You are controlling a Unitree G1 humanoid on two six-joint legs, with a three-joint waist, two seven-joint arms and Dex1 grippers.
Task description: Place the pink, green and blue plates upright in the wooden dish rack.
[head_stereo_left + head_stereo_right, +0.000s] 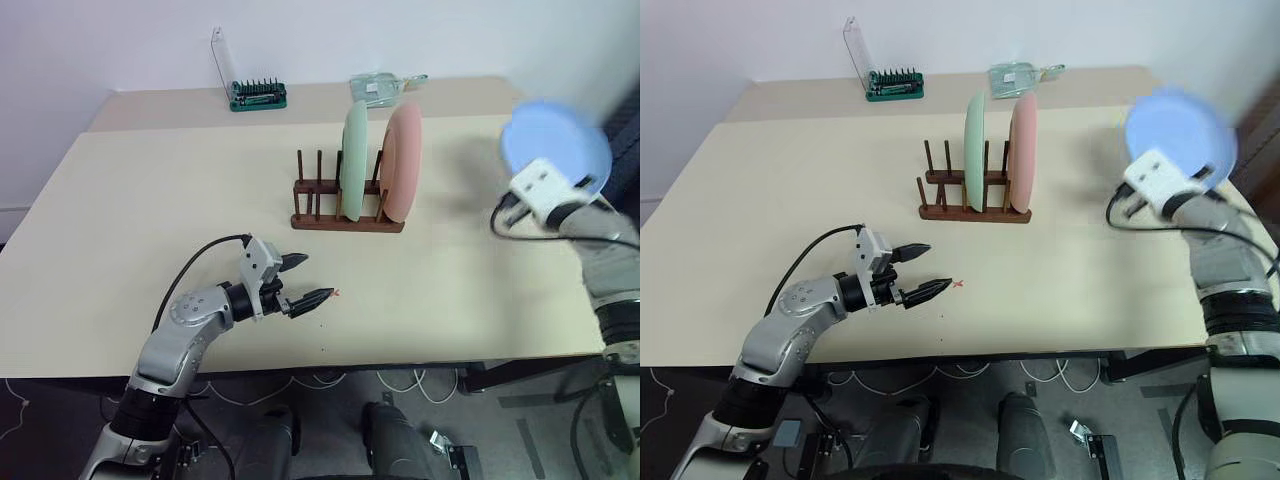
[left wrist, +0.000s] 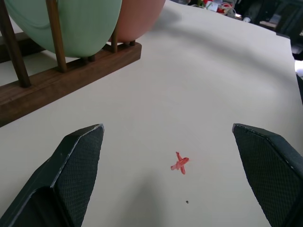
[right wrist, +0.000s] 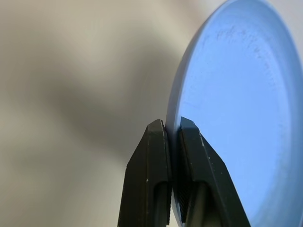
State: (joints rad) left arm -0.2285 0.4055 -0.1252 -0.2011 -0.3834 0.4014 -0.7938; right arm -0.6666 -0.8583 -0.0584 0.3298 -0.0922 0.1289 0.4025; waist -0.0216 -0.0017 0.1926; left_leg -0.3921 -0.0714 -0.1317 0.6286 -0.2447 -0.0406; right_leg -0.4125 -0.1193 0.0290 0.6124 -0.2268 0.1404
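The wooden dish rack (image 1: 345, 222) stands mid-table with the green plate (image 1: 354, 160) and the pink plate (image 1: 404, 160) upright between its pegs, pink on the right. My right gripper (image 3: 173, 130) is shut on the rim of the blue plate (image 1: 555, 148), which it holds raised above the table's right side, right of the rack. My left gripper (image 1: 312, 281) hovers open and empty low over the near table, in front of the rack. In the left wrist view its fingers (image 2: 78, 158) frame a small red mark on the tabletop.
A green tray of tool bits (image 1: 258, 95) with a clear lid stands at the table's far edge. A clear plastic item (image 1: 380, 86) lies at the far edge behind the rack. The rack's left slots hold nothing.
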